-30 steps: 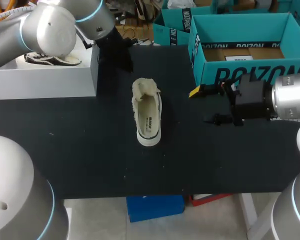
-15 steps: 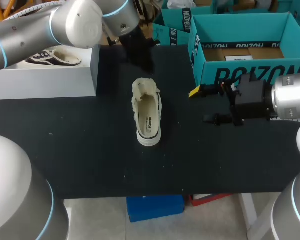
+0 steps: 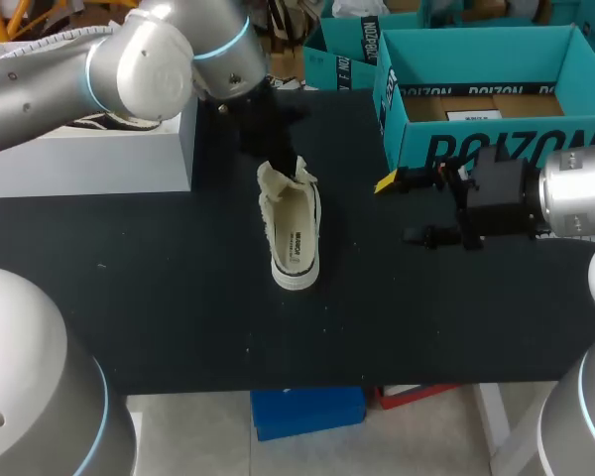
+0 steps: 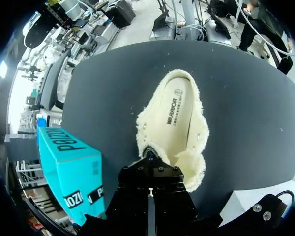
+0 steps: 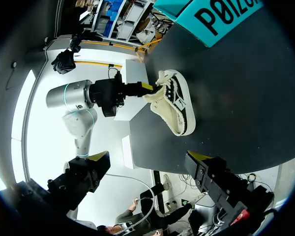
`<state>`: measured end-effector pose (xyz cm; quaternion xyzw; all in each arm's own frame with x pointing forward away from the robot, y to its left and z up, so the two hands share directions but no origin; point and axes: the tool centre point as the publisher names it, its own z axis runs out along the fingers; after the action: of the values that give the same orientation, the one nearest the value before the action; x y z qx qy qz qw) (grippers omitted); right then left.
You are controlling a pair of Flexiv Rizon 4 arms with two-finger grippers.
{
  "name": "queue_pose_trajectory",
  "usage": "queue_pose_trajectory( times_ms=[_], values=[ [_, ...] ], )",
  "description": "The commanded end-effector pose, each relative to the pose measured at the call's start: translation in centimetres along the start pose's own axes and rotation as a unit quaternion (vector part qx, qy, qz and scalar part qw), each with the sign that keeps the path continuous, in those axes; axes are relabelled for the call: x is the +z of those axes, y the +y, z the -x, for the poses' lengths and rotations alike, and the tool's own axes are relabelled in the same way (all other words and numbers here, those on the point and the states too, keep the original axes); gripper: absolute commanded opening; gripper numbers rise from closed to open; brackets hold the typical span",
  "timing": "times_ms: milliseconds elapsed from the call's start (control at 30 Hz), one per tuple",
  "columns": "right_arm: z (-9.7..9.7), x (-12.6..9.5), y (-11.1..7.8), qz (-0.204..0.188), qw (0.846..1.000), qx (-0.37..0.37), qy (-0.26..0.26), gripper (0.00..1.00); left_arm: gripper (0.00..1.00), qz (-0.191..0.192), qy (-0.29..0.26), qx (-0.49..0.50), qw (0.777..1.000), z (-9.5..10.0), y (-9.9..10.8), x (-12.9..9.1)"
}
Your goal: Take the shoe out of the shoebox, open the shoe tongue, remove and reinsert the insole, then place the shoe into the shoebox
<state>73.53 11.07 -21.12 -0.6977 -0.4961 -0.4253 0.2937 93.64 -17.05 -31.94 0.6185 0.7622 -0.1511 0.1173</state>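
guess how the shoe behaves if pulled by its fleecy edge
The shoe probably flexes: its fleecy upper looks soft and splayed open, so the edge would likely give before the sole follows. Low and thin-sided, it seems light for its size. Lying flat on its sole on the table, it should slide rather than tip.

One table (image 3: 178,327) is recorded, covered edge to edge in a matte black surface. In the head view it is seen to span the full width, its front edge running straight across. A few pale specks are noted on the covering near the front. A white leg (image 3: 488,416) is seen beneath the front right corner. The surface is evenly lit, and only a dull sheen is recorded in both wrist views.
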Motion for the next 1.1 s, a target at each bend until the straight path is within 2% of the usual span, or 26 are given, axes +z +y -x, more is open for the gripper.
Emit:
queue_pose_trajectory(
  times_ms=[33,533,700,900,1033,1100],
  values=[
    [0.0,0.1,0.0,0.000,1.000,0.000,0.000,1.00,0.00,0.000,0.002,-0.002,1.000,-0.9,-0.7,0.9],
    [0.0,0.1,0.0,0.000,1.000,0.000,0.000,1.00,0.00,-0.018,0.020,0.012,1.000,-0.4,-2.1,2.8],
    [0.0,0.1,0.0,0.000,1.000,0.000,0.000,1.00,0.00,-0.001,0.006,0.019,1.000,0.4,-1.6,0.8],
    [0.0,0.1,0.0,0.000,1.000,0.000,0.000,1.00,0.00,0.032,-0.013,0.025,0.999,0.7,-1.0,-2.9],
    [0.0,0.1,0.0,0.000,1.000,0.000,0.000,1.00,0.00,0.050,-0.015,0.024,0.998,-0.1,-0.8,-4.8],
    [0.0,0.1,0.0,0.000,1.000,0.000,0.000,1.00,0.00,0.055,-0.011,0.020,0.998,-1.1,-0.6,-5.3]
  ],
)
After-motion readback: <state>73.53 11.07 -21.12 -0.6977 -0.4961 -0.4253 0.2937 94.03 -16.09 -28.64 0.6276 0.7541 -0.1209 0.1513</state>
